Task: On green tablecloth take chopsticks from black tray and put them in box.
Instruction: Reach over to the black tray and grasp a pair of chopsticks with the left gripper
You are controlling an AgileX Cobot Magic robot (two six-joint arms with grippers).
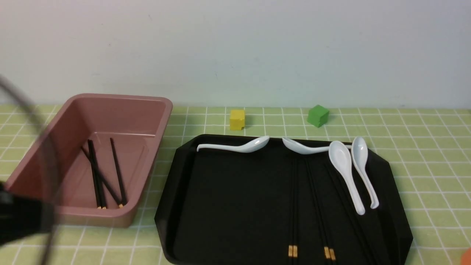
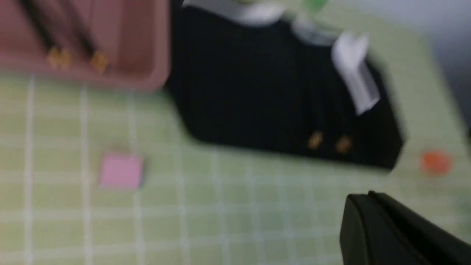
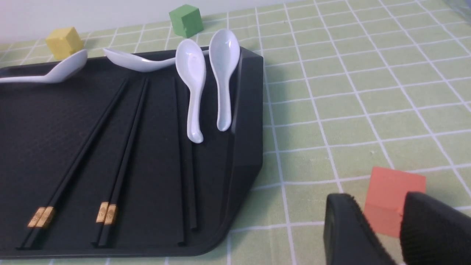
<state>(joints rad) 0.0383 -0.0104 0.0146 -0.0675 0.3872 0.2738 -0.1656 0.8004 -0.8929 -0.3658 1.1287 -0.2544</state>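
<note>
- Left of the black tray (image 1: 220, 206), the pink box (image 1: 110, 117) sits on the green tablecloth (image 1: 423, 154), close beside the tray. Can't tell if they touch.
- Down in the box there are more chopsticks (image 1: 99, 173), gold-banded ends toward the robot, one lying crossed over the others.
- On the tray itself, the chopsticks (image 3: 125, 151) lie lengthwise in the right half. Two pairs have their gold bands at the near edge. A couple more dark sticks sit right of those, hard to count.
- Four white spoons (image 1: 346, 173) take up the tray's far side: two along the far rim, two at the right with handles pointing to the near edge.
- Just past the tray's far rim are a yellow cube (image 1: 237, 119) and a green cube (image 1: 318, 115), both on the cloth.
- The left gripper (image 2: 362, 206) is off the tray's near-left side over bare cloth, fingers pressed together, nothing in them. Super blurry view though. A pink square (image 2: 120, 171) lies on the cloth there.
- The right gripper (image 3: 381, 206) hangs off the tray's near-right corner, fingers apart and empty, with an orange cube (image 3: 393, 184) on the cloth showing through the gap.
</note>
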